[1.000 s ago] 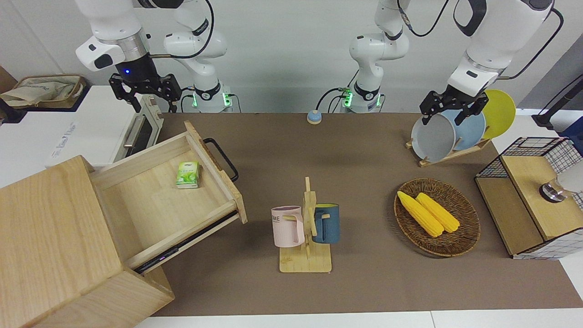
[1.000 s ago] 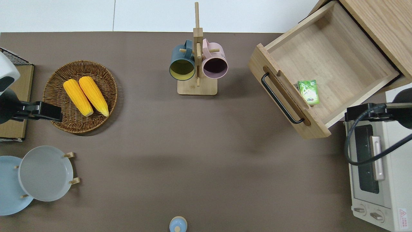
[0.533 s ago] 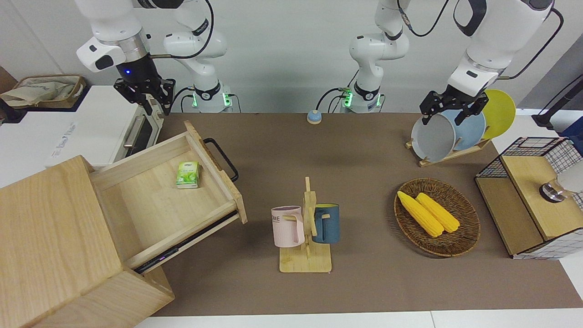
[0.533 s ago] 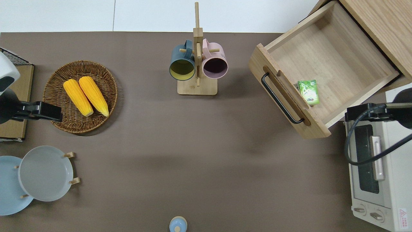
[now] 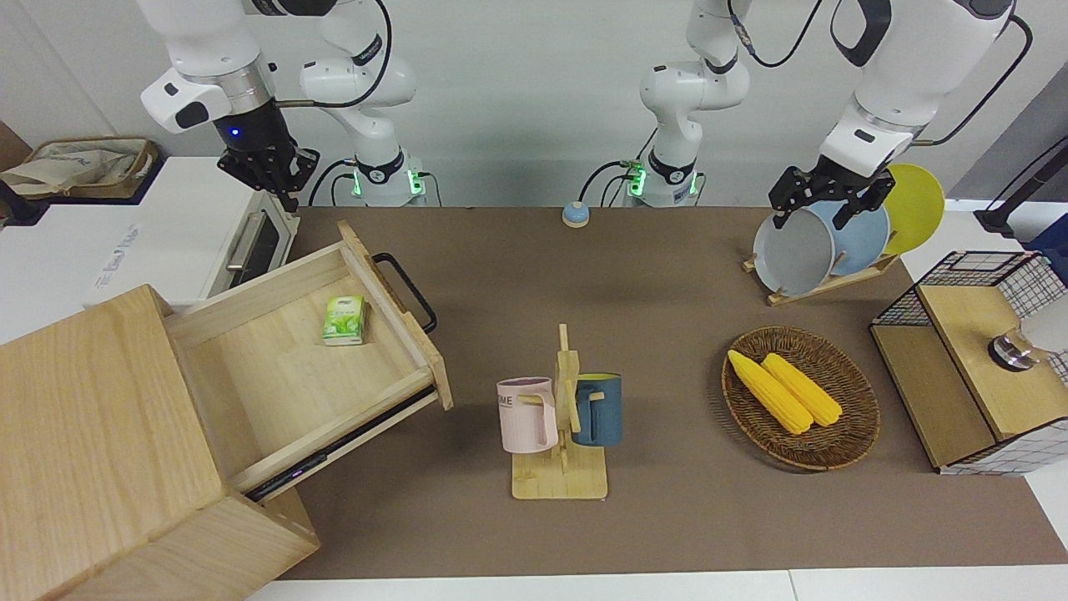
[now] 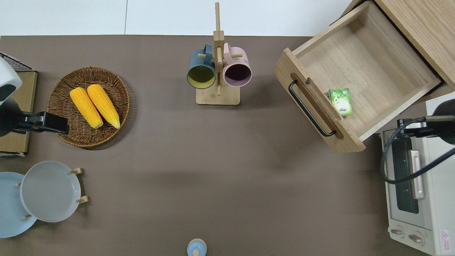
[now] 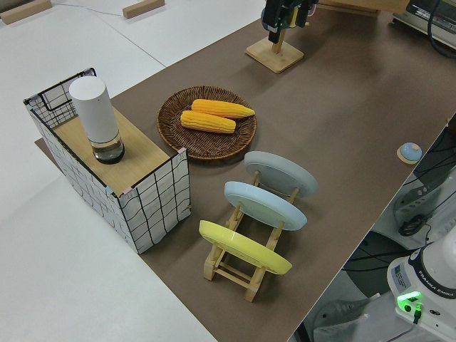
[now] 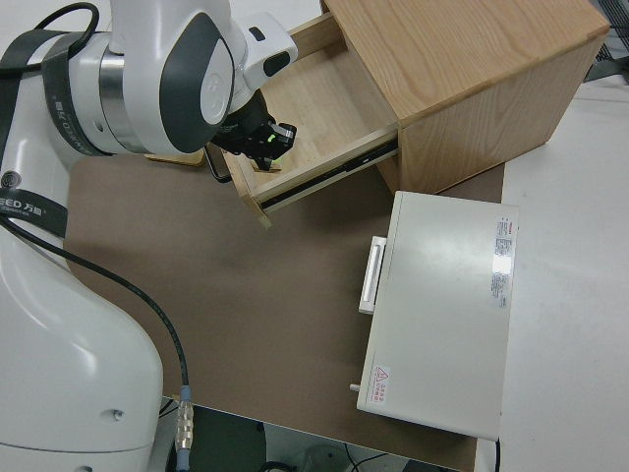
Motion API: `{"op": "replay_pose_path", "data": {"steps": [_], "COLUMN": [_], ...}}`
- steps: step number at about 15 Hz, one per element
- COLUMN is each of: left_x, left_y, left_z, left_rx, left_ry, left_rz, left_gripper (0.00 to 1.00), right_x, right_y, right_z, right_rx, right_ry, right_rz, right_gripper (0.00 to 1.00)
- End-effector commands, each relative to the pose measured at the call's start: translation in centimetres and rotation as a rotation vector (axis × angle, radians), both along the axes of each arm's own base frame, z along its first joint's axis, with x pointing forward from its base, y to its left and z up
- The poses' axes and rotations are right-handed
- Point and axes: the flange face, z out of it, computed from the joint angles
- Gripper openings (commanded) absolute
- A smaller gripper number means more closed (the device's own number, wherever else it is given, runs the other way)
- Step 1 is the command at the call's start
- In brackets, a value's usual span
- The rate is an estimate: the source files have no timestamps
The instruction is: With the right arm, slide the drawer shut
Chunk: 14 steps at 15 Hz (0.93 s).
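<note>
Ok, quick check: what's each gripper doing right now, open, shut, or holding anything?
Right gripper: shut, holding nothing, over the toaster oven.
Left gripper: parked, fingers open, holding nothing.

Front camera faces the robots across the table; overhead looks straight down; both share the open drawer (image 5: pixel 317 351) and mug rack (image 6: pixel 217 67).

Both arms: white jointed shells, black joint bands, black external cables. Right arm (image 5: pixel 213 67): silver wrist ring, blue light. Bases show green lights.
</note>
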Motion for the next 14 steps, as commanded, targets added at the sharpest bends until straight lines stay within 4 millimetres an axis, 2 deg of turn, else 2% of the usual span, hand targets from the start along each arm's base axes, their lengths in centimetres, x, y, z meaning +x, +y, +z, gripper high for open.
{"op": "replay_pose_path", "data": {"steps": [1, 5, 7, 11, 14], "left_x": [-0.3, -0.3, -0.3, -0.3, -0.3], "left_y": [-0.2, -0.2, -0.2, -0.2, -0.2], "left_z": [0.6, 0.5, 0.6, 0.5, 0.5], "left_rx": [0.019, 0.019, 0.019, 0.019, 0.018], "left_ry": [0.003, 0.005, 0.003, 0.005, 0.005], "left_rz": [0.004, 0.004, 0.004, 0.004, 0.004], "left_gripper": [0.99, 0.99, 0.99, 0.99, 0.99], "right_x": [-0.1, -0.6, -0.8, -1.5, -1.4], "right_y": [0.4, 1.2, 2.4, 6.6, 10.6], "right_z": [1.4, 3.0, 3.6, 4.9, 4.5], "right_rx": [-0.001, -0.001, 0.007, 0.011, 0.014], "right_ry": [0.006, 0.003, -0.004, -0.025, -0.029], "right_rz": [0.022, 0.034, 0.008, -0.068, -0.136], "right_gripper": [0.0, 0.0, 0.0, 0.0, 0.0]}}
